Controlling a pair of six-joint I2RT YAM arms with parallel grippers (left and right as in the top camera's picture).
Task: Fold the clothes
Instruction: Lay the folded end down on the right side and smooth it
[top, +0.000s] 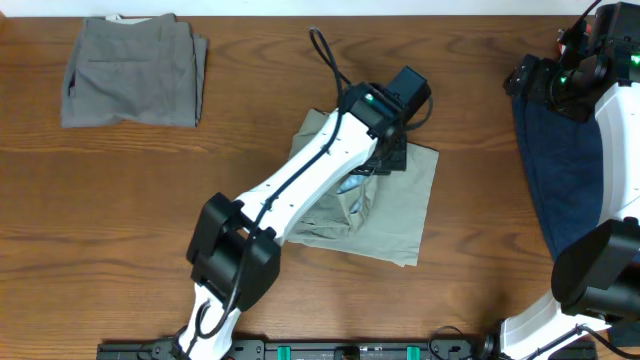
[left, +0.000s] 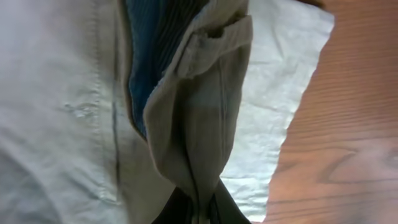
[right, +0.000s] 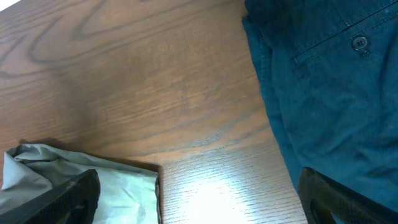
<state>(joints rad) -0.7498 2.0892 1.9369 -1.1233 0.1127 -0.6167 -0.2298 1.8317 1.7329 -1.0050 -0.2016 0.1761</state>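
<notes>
The left arm hid much of the khaki shorts (top: 402, 215) at the middle of the table (top: 255, 100). The left gripper (left: 200, 210), cut off at the wrist view's edge, pinched a raised fold, seemingly at the waistband. The right gripper (right: 199, 186) gaped wide, its 2 fingers empty, beside the navy shorts (right: 323, 93).

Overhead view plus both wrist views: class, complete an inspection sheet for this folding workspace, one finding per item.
Surface: wooden table, brown grain.
Job's things: khaki shorts at centre, bunched and partly folded, blue inner waistband showing.
Clutter: grey folded shorts at far left; navy shorts spread at right.
Tools: left tool shut on a fold of the khaki shorts; right tool open, empty, beside the navy shorts.
Cables: black cable looping off the left arm.
Surroundings: black rail at the near edge.
</notes>
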